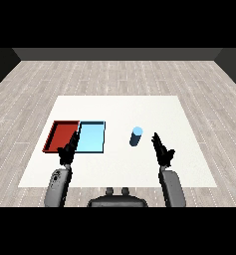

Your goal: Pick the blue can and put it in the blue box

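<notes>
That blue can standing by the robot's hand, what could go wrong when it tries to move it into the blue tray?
The blue can stands upright and narrow, so the open right hand beside it might tip it over while closing in. The light blue tray lies right against the red tray, so a release too far over could land the can in the wrong one. The left hand hangs over the trays' near edge and might get in the way.

Counter [119, 107]: carries both trays and the can, on the floor [119, 74].
Trays: side by side at the counter's left; outer tray [56, 139] left, inner tray [92, 149] right, edges touching.
Can [136, 136]: upright, right of the inner tray, apart from it, near the middle.
Left hand [68, 152]: over the trays' near edge.
Right hand [163, 151]: just right of the can, nearer the robot, not touching.
</notes>
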Robot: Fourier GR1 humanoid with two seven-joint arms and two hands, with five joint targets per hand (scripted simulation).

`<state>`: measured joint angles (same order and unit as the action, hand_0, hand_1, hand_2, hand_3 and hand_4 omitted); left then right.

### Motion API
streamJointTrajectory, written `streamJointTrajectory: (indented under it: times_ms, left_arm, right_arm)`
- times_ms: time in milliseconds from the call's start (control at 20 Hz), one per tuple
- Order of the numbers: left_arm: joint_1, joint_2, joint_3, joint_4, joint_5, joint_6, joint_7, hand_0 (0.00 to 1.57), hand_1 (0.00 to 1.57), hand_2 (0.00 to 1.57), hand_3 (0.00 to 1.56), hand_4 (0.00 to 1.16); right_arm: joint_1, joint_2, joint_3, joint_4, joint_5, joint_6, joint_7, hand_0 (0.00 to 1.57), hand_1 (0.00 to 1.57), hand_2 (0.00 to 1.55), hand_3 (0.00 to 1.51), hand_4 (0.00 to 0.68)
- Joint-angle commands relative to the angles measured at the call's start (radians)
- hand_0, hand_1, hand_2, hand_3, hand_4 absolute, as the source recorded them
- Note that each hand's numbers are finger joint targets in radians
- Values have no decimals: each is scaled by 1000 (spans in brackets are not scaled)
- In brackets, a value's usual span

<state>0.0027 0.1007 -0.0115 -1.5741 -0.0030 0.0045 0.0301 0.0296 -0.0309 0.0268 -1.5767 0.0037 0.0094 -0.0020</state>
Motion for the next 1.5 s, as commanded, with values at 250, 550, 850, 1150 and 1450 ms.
streamJointTrajectory:
  times_ms: [250,550,850,1150,1450]
  left_arm:
    - [14,-21,44,36,34,-14,-71,0,0,0,0,0]
    - [41,-90,23,-47,18,12,-367,0,0,0,0,0]
    - [-9,-38,92,95,66,-59,-462,0,0,0,0,0]
    - [92,-70,31,-54,31,-27,-417,0,0,0,0,0]
    - [-15,-64,62,61,23,-14,-438,0,0,0,0,0]
  right_arm:
    - [-278,30,-18,218,70,-142,138,0,0,0,0,0]
    - [-207,31,22,184,-48,18,-271,0,0,0,0,0]
    - [-239,31,37,289,-58,5,-368,0,0,0,0,0]
    - [-234,6,-21,251,-89,59,-348,0,0,0,0,0]
    - [-275,26,-24,312,-67,30,-345,0,0,0,0,0]
